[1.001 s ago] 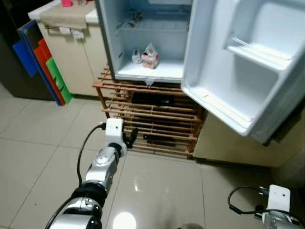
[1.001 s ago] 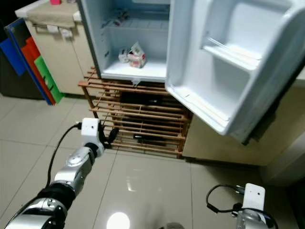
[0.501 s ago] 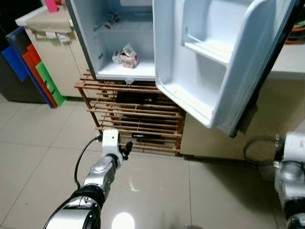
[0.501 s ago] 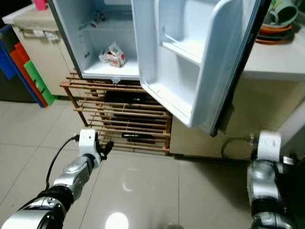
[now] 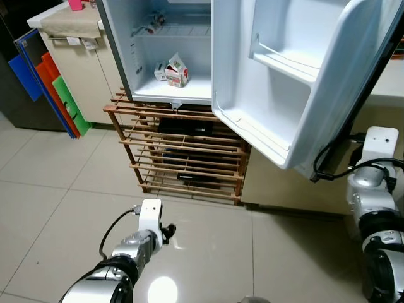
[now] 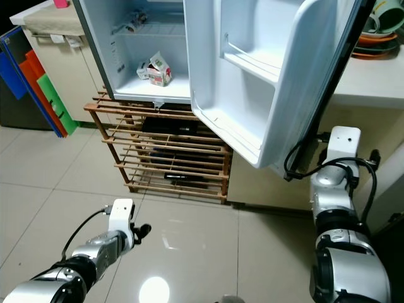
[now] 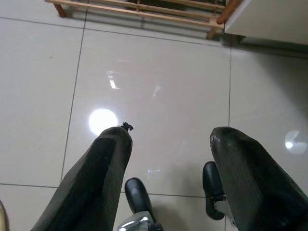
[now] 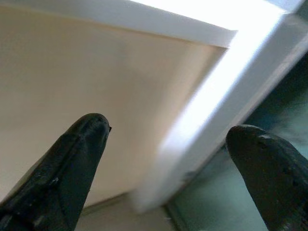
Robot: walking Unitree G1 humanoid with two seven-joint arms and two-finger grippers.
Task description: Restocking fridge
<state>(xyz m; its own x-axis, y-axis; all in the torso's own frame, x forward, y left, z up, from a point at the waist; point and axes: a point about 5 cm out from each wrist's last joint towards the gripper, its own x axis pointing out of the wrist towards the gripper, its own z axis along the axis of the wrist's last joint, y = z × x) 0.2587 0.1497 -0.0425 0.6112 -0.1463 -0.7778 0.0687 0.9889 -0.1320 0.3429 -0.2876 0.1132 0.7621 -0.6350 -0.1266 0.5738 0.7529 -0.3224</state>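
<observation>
left eye view: fridge door (image 5: 297, 82) stands open, its outer edge just beside right gripper (image 8: 168, 159) (fingers spread, empty); left gripper (image 7: 168, 149) also spread, low over floor.

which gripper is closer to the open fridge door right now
Right. The right gripper is raised beside the fridge door's outer edge, while the left gripper hangs low over the floor tiles, away from the door.

The right pincer (image 8: 166, 139), fingers spread wide, faces a white edge (image 8: 226, 101) beside a beige panel (image 8: 96, 82).
</observation>
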